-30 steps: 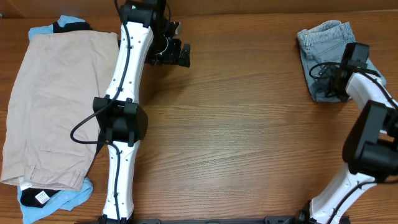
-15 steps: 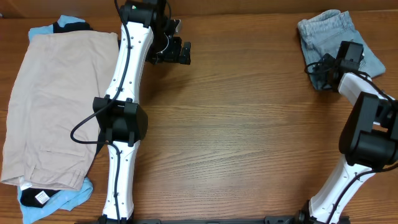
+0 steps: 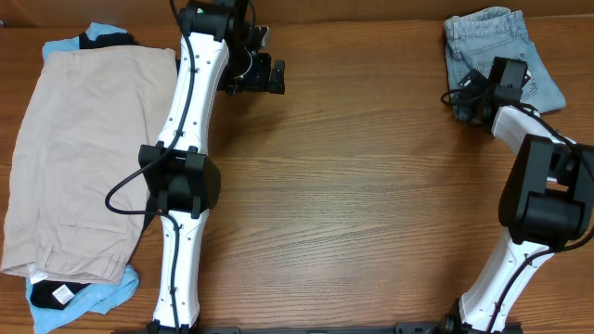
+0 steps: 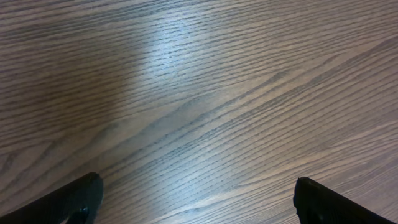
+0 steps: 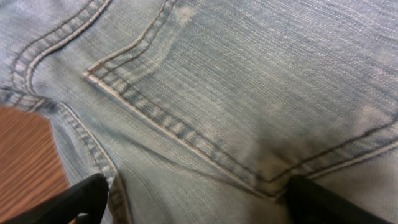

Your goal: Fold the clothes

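Denim shorts [image 3: 489,42] folded at far right corner of bench [image 3: 371,186], right jaws spread wide just over the fabric, gripping nothing, left jaws spread wide over bare wood, holding nothing, beige garment [image 3: 83,148] along left edge.

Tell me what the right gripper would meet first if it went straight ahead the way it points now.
The denim shorts: the right gripper's open fingers frame the pocket stitching, with nothing between. How near the cloth is, I cannot tell.
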Robot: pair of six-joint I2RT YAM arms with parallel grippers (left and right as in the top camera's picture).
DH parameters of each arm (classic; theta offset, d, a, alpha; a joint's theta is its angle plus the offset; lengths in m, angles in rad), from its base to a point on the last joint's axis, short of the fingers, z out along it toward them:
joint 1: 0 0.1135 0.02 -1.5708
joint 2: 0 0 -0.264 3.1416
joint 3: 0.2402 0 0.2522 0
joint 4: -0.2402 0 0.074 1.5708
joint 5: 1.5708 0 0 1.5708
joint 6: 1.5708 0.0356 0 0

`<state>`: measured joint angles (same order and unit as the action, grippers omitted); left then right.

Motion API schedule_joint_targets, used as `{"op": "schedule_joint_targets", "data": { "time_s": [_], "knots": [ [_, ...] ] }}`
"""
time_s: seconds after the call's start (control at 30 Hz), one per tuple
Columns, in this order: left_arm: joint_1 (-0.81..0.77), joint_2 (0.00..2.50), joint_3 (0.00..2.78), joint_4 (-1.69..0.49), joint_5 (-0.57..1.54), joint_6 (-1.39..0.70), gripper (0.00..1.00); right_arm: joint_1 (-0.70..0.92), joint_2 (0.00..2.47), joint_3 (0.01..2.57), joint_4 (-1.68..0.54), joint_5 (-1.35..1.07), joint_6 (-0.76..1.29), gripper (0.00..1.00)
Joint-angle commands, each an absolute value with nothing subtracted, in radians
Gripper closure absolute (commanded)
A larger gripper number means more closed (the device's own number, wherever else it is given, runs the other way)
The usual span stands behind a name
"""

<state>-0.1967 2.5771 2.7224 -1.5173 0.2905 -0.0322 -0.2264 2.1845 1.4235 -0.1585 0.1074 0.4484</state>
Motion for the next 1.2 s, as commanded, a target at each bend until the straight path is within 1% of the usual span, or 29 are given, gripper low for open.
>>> {"op": "schedule_joint_targets", "data": {
  "time_s": [0.0, 0.17, 0.37, 0.6, 0.67, 0.8, 0.97, 1.07, 1.17],
  "knots": [
    [-0.203, 2.58, 2.717, -1.513, 0.281, -0.053, 0.0, -0.203, 2.208, 1.438, -0.23, 0.02, 0.475, 0.0],
    [-0.203, 2.58, 2.717, -1.513, 0.281, -0.052, 0.0, -0.203, 2.069, 1.483, -0.364, 0.021, 0.437, 0.0],
    [-0.203, 2.58, 2.717, -1.513, 0.262, -0.046, 0.0, -0.203, 1.8, 1.501, -0.529, 0.006, 0.419, 0.0],
    [-0.203, 2.58, 2.717, -1.513, 0.244, -0.046, 0.0, -0.203, 1.433, 1.501, -0.713, -0.261, 0.286, 0.0],
    [-0.203, 2.58, 2.717, -1.513, 0.244, -0.046, 0.0, -0.203, 1.317, 1.501, -0.785, -0.335, 0.28, 0.0],
    [-0.203, 2.58, 2.717, -1.513, 0.244, -0.046, 0.0, -0.203, 1.172, 1.501, -0.912, -0.346, 0.284, 0.0],
    [-0.203, 2.58, 2.717, -1.513, 0.244, -0.046, 0.0, -0.203, 1.034, 1.501, -1.009, -0.345, 0.284, 0.0],
    [-0.203, 2.58, 2.717, -1.513, 0.244, -0.046, 0.0, -0.203, 0.992, 1.5, -1.029, -0.34, 0.28, 0.0],
    [-0.203, 2.58, 2.717, -1.513, 0.244, -0.046, 0.0, -0.203, 0.964, 1.5, -1.111, -0.296, 0.276, 0.0]
  ]
}}
